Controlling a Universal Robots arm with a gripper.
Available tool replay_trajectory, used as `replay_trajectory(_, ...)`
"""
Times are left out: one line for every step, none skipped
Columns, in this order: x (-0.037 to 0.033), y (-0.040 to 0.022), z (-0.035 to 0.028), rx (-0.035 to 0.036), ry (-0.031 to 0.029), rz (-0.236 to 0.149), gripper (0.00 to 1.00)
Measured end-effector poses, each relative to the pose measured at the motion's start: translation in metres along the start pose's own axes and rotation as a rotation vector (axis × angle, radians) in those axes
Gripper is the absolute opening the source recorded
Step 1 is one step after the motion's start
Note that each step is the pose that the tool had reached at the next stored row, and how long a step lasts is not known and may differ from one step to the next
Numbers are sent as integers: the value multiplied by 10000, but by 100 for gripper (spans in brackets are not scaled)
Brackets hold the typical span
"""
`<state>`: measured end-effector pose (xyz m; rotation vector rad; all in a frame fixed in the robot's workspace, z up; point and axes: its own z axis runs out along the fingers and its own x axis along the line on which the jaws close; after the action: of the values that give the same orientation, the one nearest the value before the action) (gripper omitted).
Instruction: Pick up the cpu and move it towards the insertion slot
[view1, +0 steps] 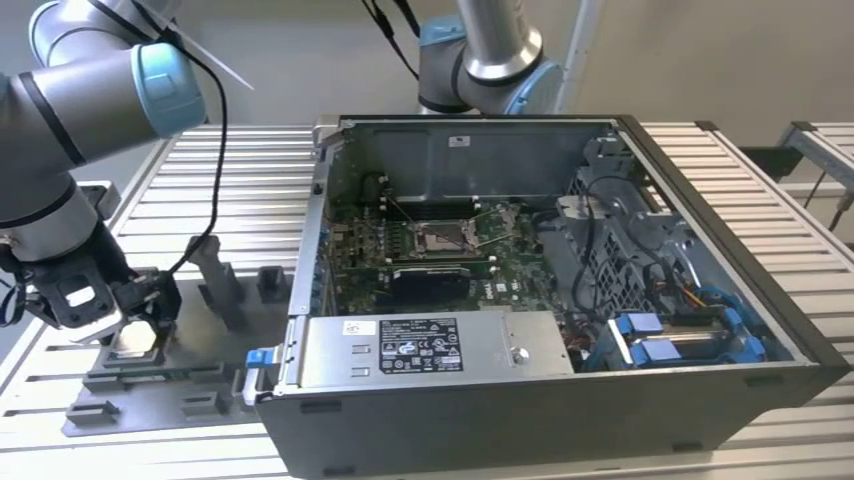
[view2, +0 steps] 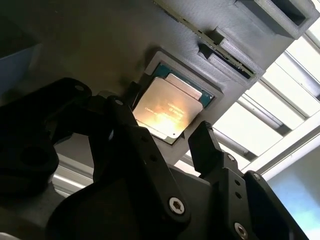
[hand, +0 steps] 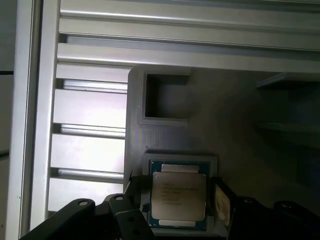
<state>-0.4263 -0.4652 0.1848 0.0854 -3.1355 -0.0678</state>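
The cpu (view1: 135, 341) lies flat in a square pocket of the grey fixture plate (view1: 200, 345) at the exterior view's left, silvery top up. Both wrist views show the cpu (view2: 167, 109) (hand: 178, 196) seated in that pocket. My gripper (view1: 127, 322) hangs low right over it. The gripper (view2: 161, 120) (hand: 178, 190) is open, with one black finger (view2: 125, 125) on each side of the chip and a narrow gap showing at the edges. The insertion slot (view1: 441, 237) sits in the green board inside the open computer case, well off to the exterior view's right.
The case's wall (view1: 310, 230) rises between the fixture and the slot. A silver box with a white label (view1: 414, 350) fills the case's front, with cables and blue parts (view1: 667, 335) at its right. A second arm (view1: 487, 50) stands behind. Grey fixture posts (view1: 220, 280) rise near my gripper.
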Motion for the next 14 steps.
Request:
replay_trajectory(0, -1, 1, -1, -1, 0, 100)
replay_trajectory(0, -1, 0, -1, -2, 0, 100)
replay_trajectory(1, -1, -4, -1, 0, 0, 100)
replay_trajectory(1, -1, -11, 0, 0, 0, 100)
replay_trajectory(0, 0, -17, 0, -1, 0, 100)
replay_trajectory(-1, -1, -17, -1, -2, 0, 100)
replay_trajectory(-1, -1, -17, -1, -2, 0, 100)
replay_trajectory(-2, -2, -18, -1, -3, 0, 100)
replay_trajectory(-2, -4, -19, 1, -4, 0, 100)
replay_trajectory(-2, -5, -19, 1, -4, 0, 100)
replay_trajectory(-2, -6, -19, 1, -4, 0, 100)
replay_trajectory(-2, -6, -19, 1, -5, 0, 100)
replay_trajectory(-2, -6, -16, 6, -7, 0, 100)
replay_trajectory(-2, -7, -11, 14, -6, -1, 100)
